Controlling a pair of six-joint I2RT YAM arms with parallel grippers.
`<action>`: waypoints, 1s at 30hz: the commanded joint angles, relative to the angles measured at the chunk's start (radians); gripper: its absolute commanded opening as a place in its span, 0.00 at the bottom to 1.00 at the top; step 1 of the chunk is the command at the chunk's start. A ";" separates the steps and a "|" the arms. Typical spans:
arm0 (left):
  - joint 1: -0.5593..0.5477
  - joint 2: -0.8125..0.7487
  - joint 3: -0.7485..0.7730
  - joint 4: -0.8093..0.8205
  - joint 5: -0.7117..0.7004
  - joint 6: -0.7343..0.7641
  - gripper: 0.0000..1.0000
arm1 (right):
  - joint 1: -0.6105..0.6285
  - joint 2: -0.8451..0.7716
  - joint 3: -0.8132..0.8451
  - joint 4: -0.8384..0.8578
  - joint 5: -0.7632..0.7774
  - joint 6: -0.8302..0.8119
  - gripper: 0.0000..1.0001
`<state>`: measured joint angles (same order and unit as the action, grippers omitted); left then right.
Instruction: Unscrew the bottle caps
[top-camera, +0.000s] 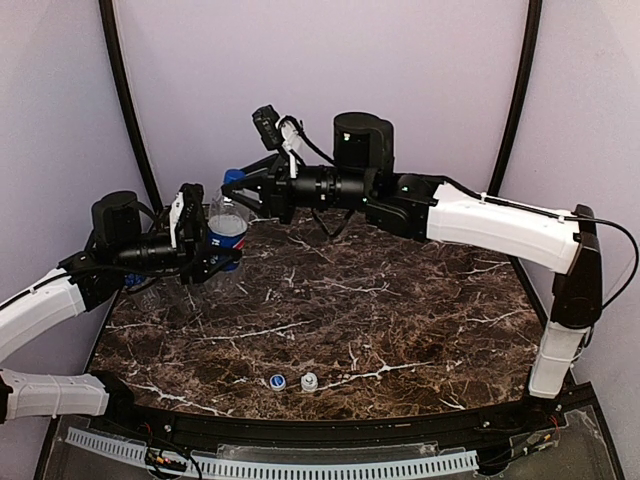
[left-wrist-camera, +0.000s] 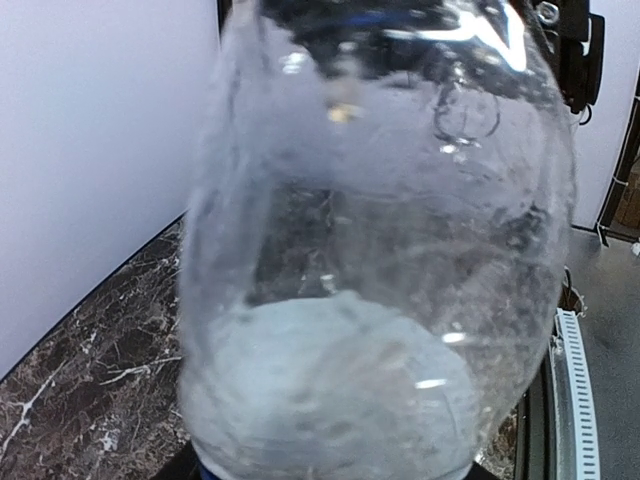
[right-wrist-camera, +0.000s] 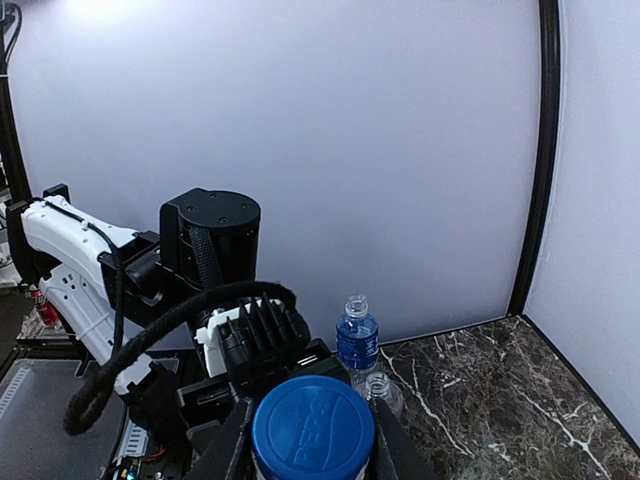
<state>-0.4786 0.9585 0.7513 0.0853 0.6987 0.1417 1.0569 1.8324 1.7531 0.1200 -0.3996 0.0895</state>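
Note:
My left gripper (top-camera: 215, 248) is shut on the clear Pepsi bottle (top-camera: 228, 228) and holds it upright above the table's back left. The bottle fills the left wrist view (left-wrist-camera: 380, 250) and hides the fingers there. My right gripper (top-camera: 238, 185) reaches in from the right and is shut on the bottle's blue cap (right-wrist-camera: 313, 432), one finger on each side. A blue cap with a white top (top-camera: 277, 381) and a white cap (top-camera: 309, 381) lie loose near the front edge. Two open bottles stand by the left wall: one with a blue band label (right-wrist-camera: 357, 340) and one unlabelled (right-wrist-camera: 379, 391).
The dark marble table (top-camera: 400, 320) is bounded by pale walls behind and at both sides. Black curved poles (top-camera: 130, 110) stand at the back corners. The right arm (top-camera: 500, 225) spans the back of the table.

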 joint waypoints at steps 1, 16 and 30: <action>-0.005 -0.011 0.001 0.033 -0.013 -0.008 0.53 | -0.001 -0.008 0.000 0.016 0.000 0.022 0.30; -0.068 -0.007 0.000 -0.006 -0.611 0.449 0.40 | -0.017 -0.066 0.141 -0.455 0.282 0.245 0.85; -0.118 0.028 0.005 0.026 -0.660 0.511 0.40 | -0.018 0.021 0.246 -0.545 0.246 0.239 0.66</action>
<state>-0.5888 0.9863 0.7513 0.0818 0.0616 0.6323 1.0405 1.8301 1.9656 -0.4049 -0.1310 0.3237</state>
